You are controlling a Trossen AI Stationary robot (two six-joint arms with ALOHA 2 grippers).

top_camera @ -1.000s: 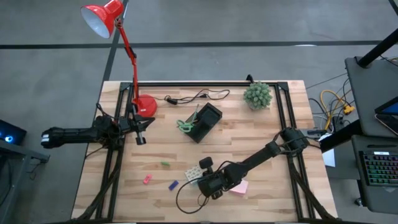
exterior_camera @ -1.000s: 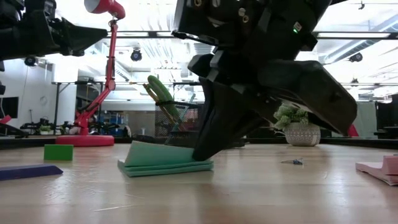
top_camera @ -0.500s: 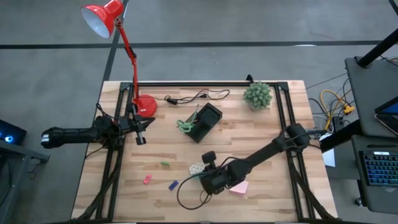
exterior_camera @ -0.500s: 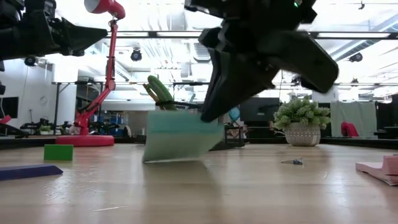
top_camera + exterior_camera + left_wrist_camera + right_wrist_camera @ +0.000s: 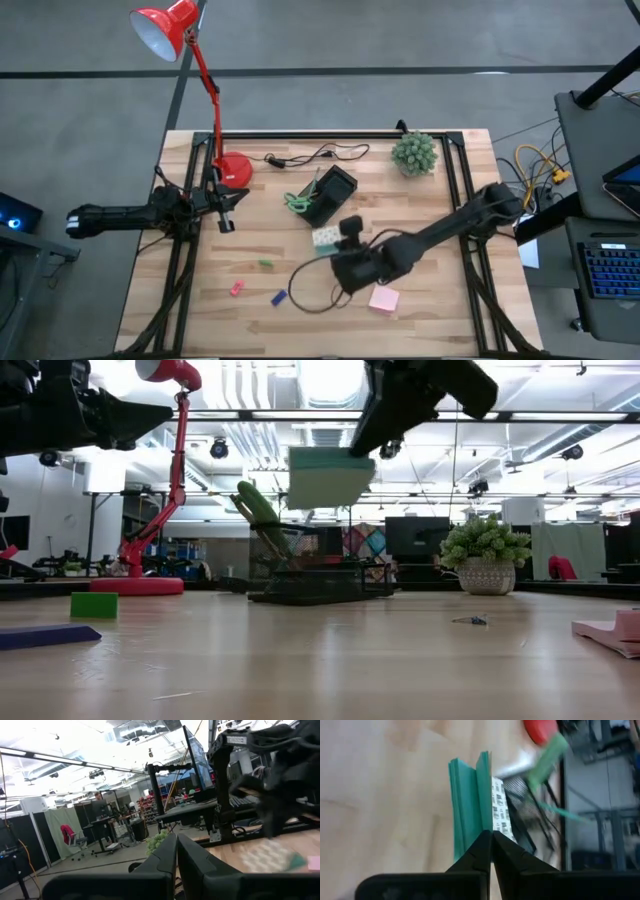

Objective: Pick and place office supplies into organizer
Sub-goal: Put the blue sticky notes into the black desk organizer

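the right gripper [image 5: 335, 240], low of centre in the high view, is clamped on the green-white patterned block [image 5: 324, 238], its arm stretched in from the right edge. in the low view the block hangs high, well clear of the table [image 5: 420, 215]. the organizer [image 5: 328, 196] lies just above it. the left gripper [image 5: 226, 213] waits at mid-left, pinched together and empty.

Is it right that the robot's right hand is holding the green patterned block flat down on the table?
Not quite. The right hand does hold the green patterned block, but it is lifted in the air, well above the table, as the low view shows.
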